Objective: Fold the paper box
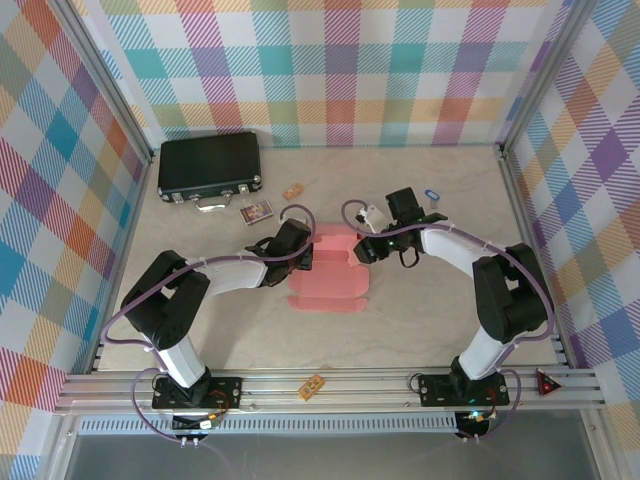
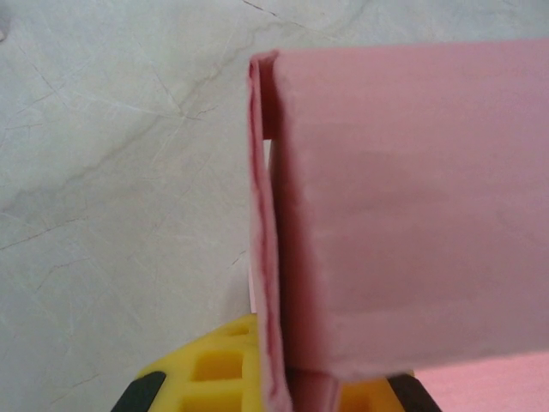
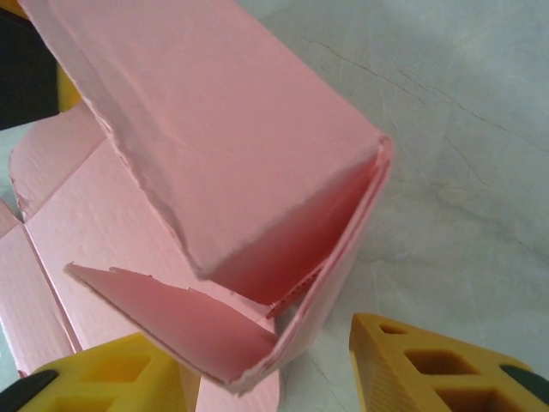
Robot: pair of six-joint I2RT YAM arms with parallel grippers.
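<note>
The salmon-pink paper box (image 1: 335, 288) lies partly folded at the middle of the table, its front flaps flat. My left gripper (image 1: 305, 248) is at the box's left side. In the left wrist view it (image 2: 287, 390) is shut on the upright side wall of the paper box (image 2: 412, 215), with yellow fingers (image 2: 206, 369) on either side of the card. My right gripper (image 1: 362, 250) is at the box's right side. In the right wrist view it (image 3: 257, 360) stands open astride the raised corner wall of the paper box (image 3: 223, 129), with a gap to the right finger (image 3: 437, 369).
A black hard case (image 1: 208, 165) with a metal handle sits at the back left. A small card (image 1: 257, 212) and a small brown piece (image 1: 293, 190) lie near it. A small blue-and-white item (image 1: 432, 194) lies at the back right. Plaid walls enclose the table.
</note>
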